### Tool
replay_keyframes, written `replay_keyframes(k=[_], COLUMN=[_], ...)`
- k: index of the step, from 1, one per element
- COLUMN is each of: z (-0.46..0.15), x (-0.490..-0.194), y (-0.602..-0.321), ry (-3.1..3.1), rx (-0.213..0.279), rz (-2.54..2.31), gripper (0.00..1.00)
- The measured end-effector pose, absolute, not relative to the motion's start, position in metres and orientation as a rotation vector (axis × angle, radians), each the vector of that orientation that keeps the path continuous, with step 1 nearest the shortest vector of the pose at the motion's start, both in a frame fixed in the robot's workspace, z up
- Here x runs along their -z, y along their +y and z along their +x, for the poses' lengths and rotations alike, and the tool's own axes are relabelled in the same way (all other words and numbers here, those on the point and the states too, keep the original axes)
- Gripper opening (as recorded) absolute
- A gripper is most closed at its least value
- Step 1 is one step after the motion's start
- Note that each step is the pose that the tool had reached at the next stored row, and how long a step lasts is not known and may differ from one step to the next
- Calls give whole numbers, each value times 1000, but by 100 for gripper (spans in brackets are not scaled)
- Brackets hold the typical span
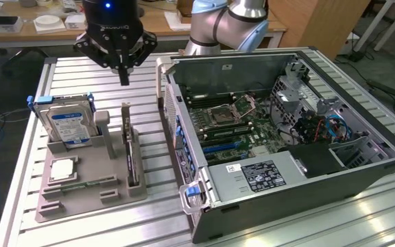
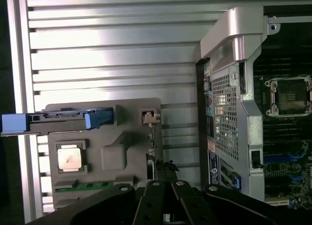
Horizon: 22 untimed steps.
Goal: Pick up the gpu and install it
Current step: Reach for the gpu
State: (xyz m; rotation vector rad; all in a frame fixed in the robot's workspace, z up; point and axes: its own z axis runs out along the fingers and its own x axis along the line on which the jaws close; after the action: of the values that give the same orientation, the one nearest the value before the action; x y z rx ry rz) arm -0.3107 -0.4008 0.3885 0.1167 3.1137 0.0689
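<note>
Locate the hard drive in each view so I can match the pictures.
Exterior view: the hard drive stands upright at the far end of the grey holder, on the exterior view's left.
Wrist view: the hard drive shows edge-on from above, blue tabs at both ends, across the holder's end.
Shared landmark: the processor chip, flat in the holder beside the drive.

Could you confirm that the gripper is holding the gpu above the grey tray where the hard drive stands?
Not quite: the gripper is above the grey tray where the hard drive stands, but its shut fingers hold nothing; the exterior view shows the gpu standing on edge in that tray.
</note>
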Motion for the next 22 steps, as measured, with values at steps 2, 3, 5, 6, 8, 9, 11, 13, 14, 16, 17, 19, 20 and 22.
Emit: replay_keyframes(k=[2,3,5,6,8,9,11,13,14,16,17,19,20,22], z=[-315,-317,-321,-323,-326,-328,-332,-335,-337,-341,-342,-342,-342,-342], x=[-388,-388,-388,-388,-388,-388,-388,-388,-387,-387,-387,-387,-387,-387], y=[-401,-401,-401,-401,-401,-401,-401,-401,-401,-402,-402,-402,-402,-402], ry=[3114,3114,3114,3114,3114,3114,3114,3114,3114,3114,3114,3114,3114,3114], rx=[-69,-69,-69,-69,-69,-69,-69,-69,-69,-69,-69,-69,-69,-69], rz=[117,117,117,117,117,117,117,117,117,117,117,117,116,116], gripper=[10,10,10,10,10,10,10,10,10,10,10,10,10,10])
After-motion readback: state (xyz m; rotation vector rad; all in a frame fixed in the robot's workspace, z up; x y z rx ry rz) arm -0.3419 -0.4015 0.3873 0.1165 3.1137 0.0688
